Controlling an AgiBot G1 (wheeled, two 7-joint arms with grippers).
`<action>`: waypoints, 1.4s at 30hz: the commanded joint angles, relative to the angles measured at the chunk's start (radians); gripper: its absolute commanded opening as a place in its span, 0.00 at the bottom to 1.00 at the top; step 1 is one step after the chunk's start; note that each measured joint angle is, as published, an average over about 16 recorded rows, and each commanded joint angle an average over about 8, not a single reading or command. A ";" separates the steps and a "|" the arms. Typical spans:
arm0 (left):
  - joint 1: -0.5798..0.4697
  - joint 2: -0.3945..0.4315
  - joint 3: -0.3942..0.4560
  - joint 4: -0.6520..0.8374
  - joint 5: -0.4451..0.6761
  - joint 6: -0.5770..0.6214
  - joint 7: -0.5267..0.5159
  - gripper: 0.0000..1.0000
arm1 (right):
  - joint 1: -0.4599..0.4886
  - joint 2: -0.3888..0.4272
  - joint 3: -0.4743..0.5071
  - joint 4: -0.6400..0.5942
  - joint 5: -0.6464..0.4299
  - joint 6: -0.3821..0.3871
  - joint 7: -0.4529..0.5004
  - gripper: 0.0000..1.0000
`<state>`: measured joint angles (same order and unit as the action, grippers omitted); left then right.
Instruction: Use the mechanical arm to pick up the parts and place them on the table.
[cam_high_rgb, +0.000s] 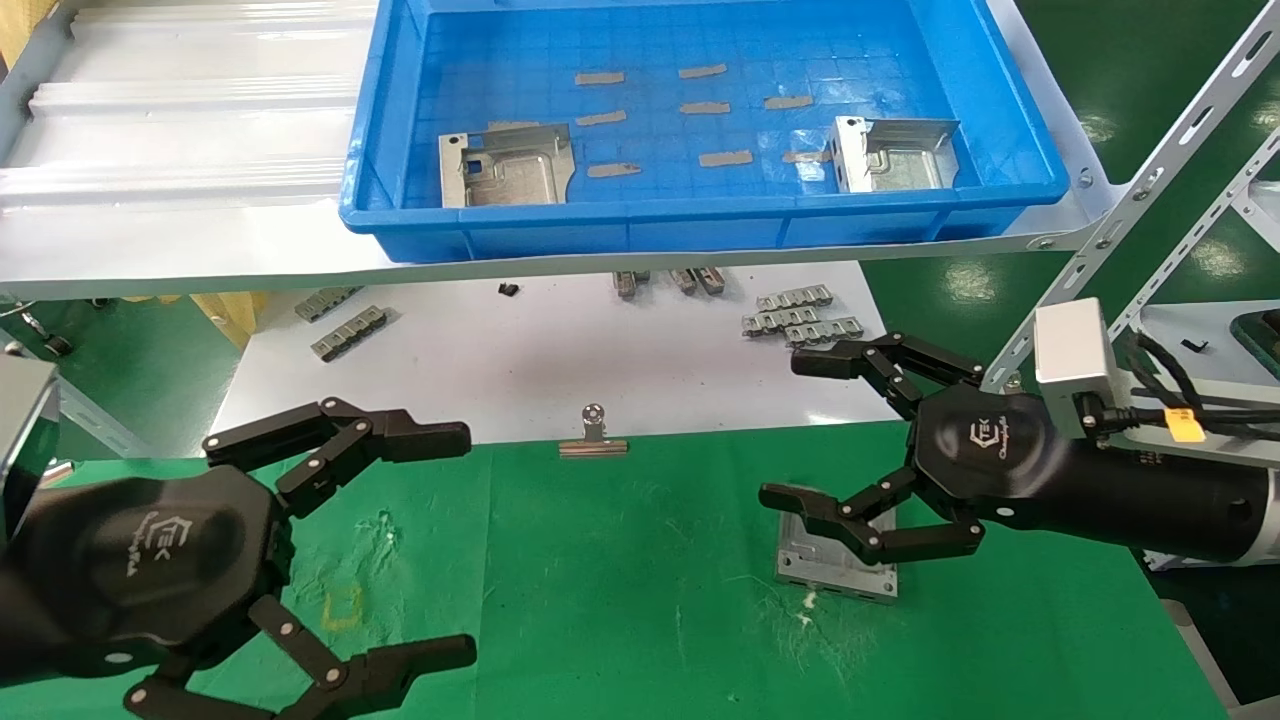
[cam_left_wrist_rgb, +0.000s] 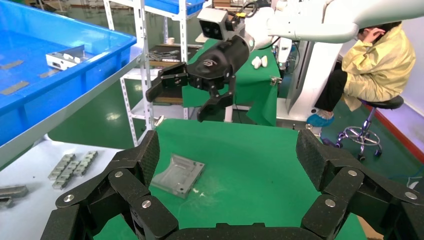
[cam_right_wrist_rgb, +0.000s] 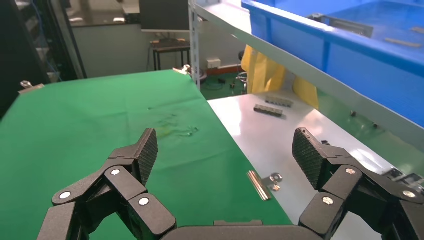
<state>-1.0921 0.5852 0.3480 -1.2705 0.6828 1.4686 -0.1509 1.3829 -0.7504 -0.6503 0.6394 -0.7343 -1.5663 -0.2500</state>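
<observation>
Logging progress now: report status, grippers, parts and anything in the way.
Right gripper open, above one part lying on the table. Left gripper open, idle low left. Two parts in blue tray. No obstruction seen.

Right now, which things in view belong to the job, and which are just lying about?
Job:
bracket on the green table
two brackets in the blue tray
right hand, open above the table bracket

Lying about:
toothed strips
tape pieces
binder clip
left hand, idle
</observation>
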 joint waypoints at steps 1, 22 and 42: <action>0.000 0.000 0.000 0.000 0.000 0.000 0.000 1.00 | -0.016 0.007 0.019 0.033 0.000 0.004 0.022 1.00; 0.000 0.000 0.000 0.000 0.000 0.000 0.000 1.00 | -0.179 0.081 0.216 0.375 0.002 0.041 0.255 1.00; 0.000 0.000 0.001 0.000 0.000 0.000 0.000 1.00 | -0.316 0.143 0.381 0.664 0.004 0.071 0.446 1.00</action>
<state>-1.0921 0.5849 0.3485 -1.2703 0.6824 1.4682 -0.1505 1.0722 -0.6101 -0.2761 1.2902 -0.7306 -1.4962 0.1874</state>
